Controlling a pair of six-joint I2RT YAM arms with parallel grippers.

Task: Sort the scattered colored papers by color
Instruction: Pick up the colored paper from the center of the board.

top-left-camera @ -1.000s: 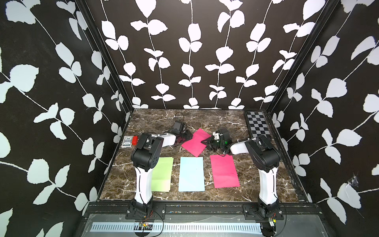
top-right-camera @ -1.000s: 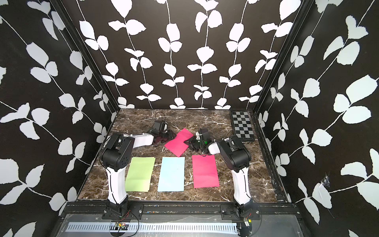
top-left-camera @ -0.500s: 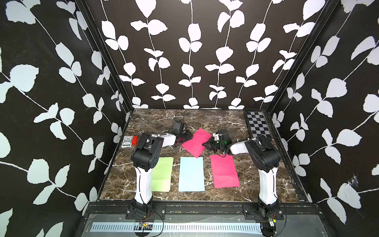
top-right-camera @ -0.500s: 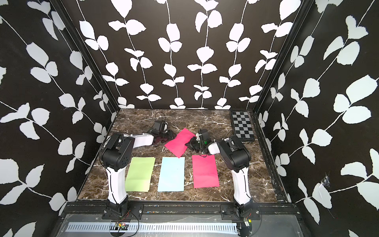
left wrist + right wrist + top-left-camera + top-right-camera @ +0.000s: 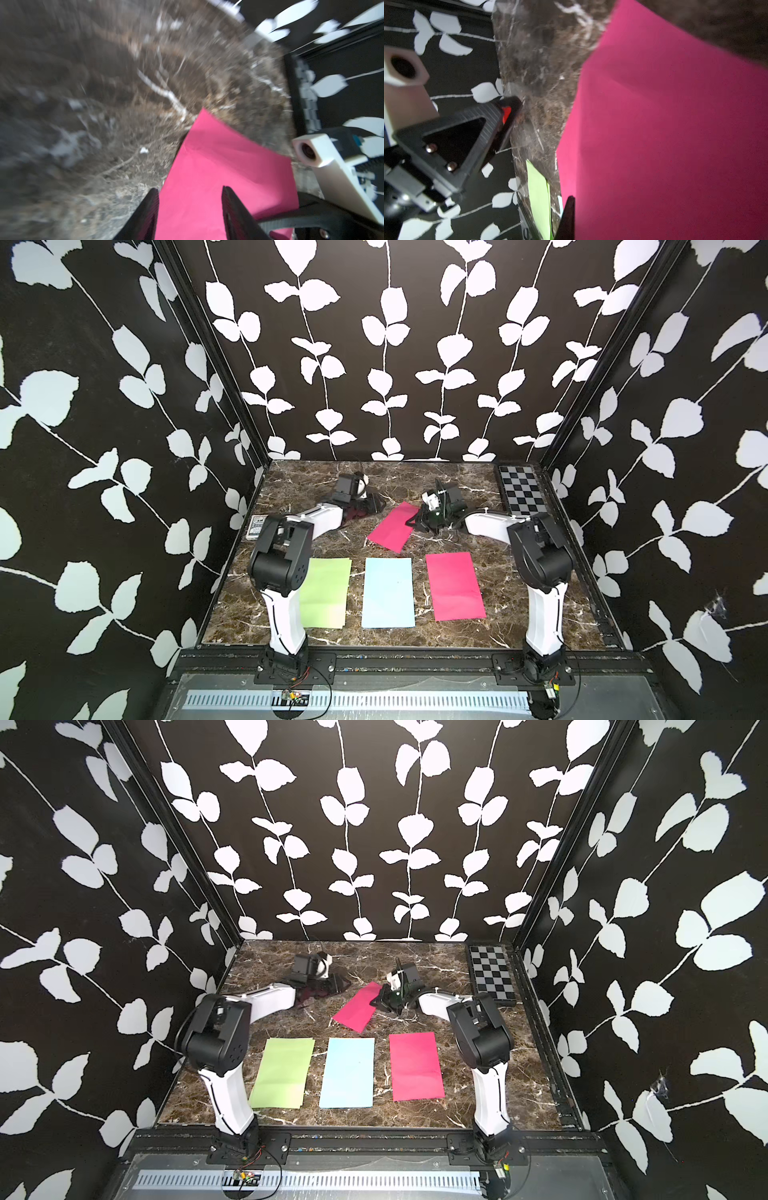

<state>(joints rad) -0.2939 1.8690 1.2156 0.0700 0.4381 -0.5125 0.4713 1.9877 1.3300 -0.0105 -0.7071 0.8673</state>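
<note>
Three colored papers lie side by side near the front edge in both top views: light green (image 5: 326,593), light blue (image 5: 388,593) and magenta pink (image 5: 455,587). A loose pink paper (image 5: 392,526) (image 5: 355,1009) hangs tilted above mid-table. My right gripper (image 5: 415,522) (image 5: 574,199) is shut on its right edge; only one finger shows beside the sheet. My left gripper (image 5: 376,505) (image 5: 189,191) stands open just left of the sheet, not touching it, with the pink paper (image 5: 218,166) ahead of its tips.
A black-and-grey checkerboard (image 5: 523,495) lies in the back right corner. A small card box (image 5: 255,527) sits at the table's left edge behind the left arm. Dark leaf-patterned walls close the table on three sides.
My right gripper has shut on the loose pink paper's edge. My left gripper has opened wider and risen. The front papers have not moved.
</note>
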